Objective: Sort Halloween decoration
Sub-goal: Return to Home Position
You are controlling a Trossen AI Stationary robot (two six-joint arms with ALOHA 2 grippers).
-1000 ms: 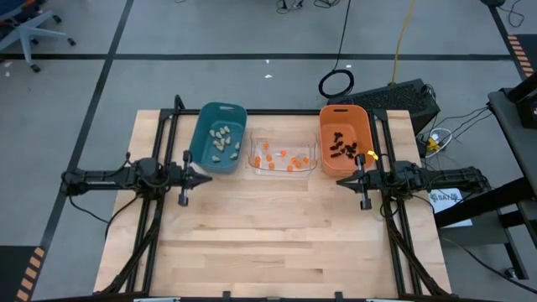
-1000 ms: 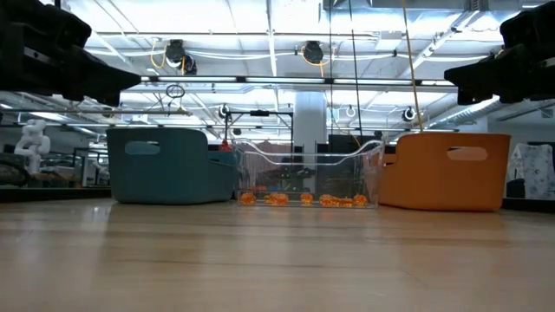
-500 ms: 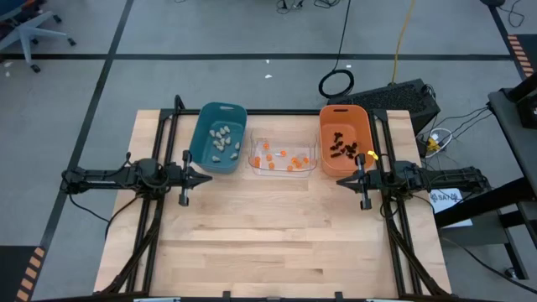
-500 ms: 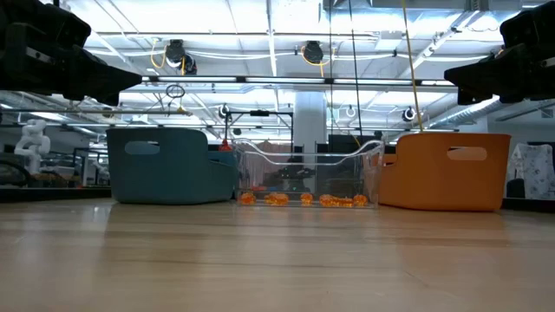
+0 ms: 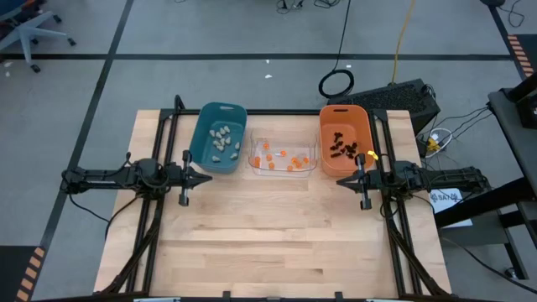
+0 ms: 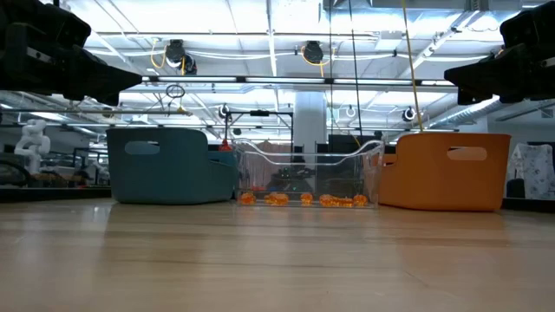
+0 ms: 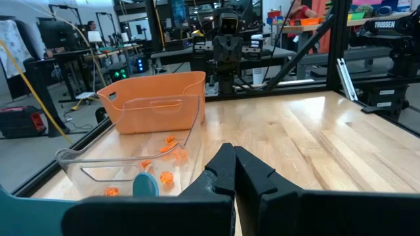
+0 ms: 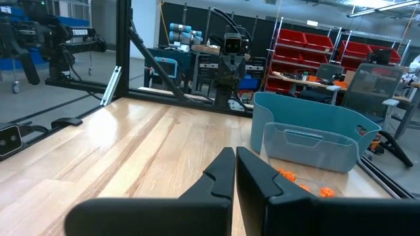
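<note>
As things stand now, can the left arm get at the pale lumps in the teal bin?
Probably yes. The left gripper sits, jaws shut, close by the teal bin. The bin is open on top and nothing covers the pale lumps; it need only move over the bin, tip down and reach in.

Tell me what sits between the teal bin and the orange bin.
The clear bin stands between the teal bin and the orange bin, holding small round orange trinkets. The high view shows this plainly, and the low view too.
</note>
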